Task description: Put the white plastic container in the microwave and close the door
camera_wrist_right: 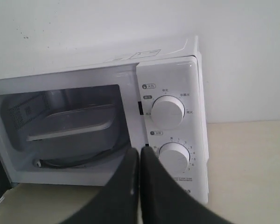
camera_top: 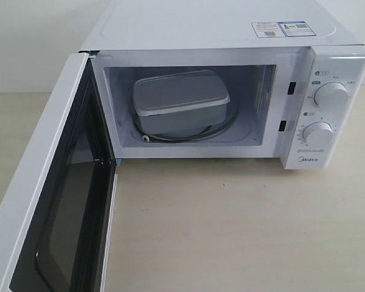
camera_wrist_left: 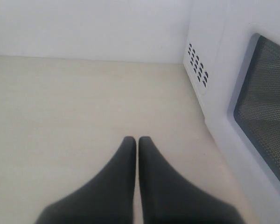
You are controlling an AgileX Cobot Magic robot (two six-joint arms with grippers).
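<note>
The white plastic container (camera_top: 181, 101) sits on the glass turntable inside the microwave (camera_top: 328, 67), lid on, a little left of the cavity's middle. The right wrist view shows the container (camera_wrist_right: 74, 128) in the same place. The door (camera_top: 48, 201) stands wide open at the left, its dark window facing inward. Neither gripper appears in the exterior view. My left gripper (camera_wrist_left: 137, 139) is shut and empty, hovering over the tabletop beside the door's outer face (camera_wrist_left: 266, 102). Shut and holding nothing, my right gripper (camera_wrist_right: 140, 150) is in front of the microwave, apart from it.
A pale wooden tabletop (camera_top: 243, 225) stretches in front of the microwave. Two round dials (camera_top: 330, 95) are on the right panel. A white wall (camera_wrist_right: 242, 56) stands behind. Vent holes (camera_wrist_left: 197, 65) show in the microwave's side near the left gripper.
</note>
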